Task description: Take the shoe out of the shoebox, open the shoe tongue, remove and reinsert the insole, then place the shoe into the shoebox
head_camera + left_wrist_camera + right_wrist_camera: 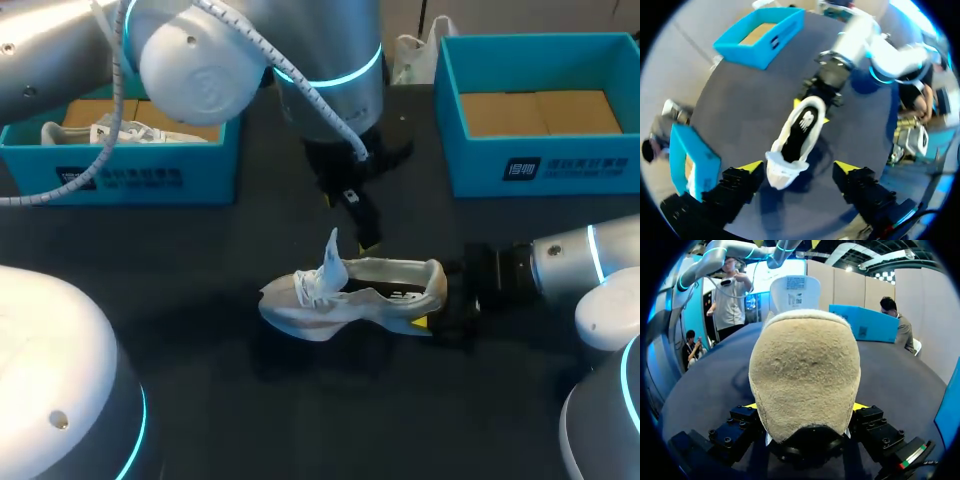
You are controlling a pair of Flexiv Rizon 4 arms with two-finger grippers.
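A white shoe [340, 295] stands upright on the dark table, tongue [331, 252] pulled up. My right gripper [440, 312] is shut on its heel; in the right wrist view the beige heel [805, 375] fills the space between the fingers of the right gripper [806, 407]. My left gripper [362, 225] hangs open just above and behind the shoe. In the left wrist view the shoe [781, 172] and its dark insole [799, 131] lie below the spread yellow tips of the left gripper [798, 167], without touching them.
An empty blue shoebox [540, 165] stands at the back right. A second blue shoebox [120, 175] at the back left holds another white shoe [120, 132]. Both boxes also show in the left wrist view, the empty shoebox [760, 35] and the second shoebox [690, 160].
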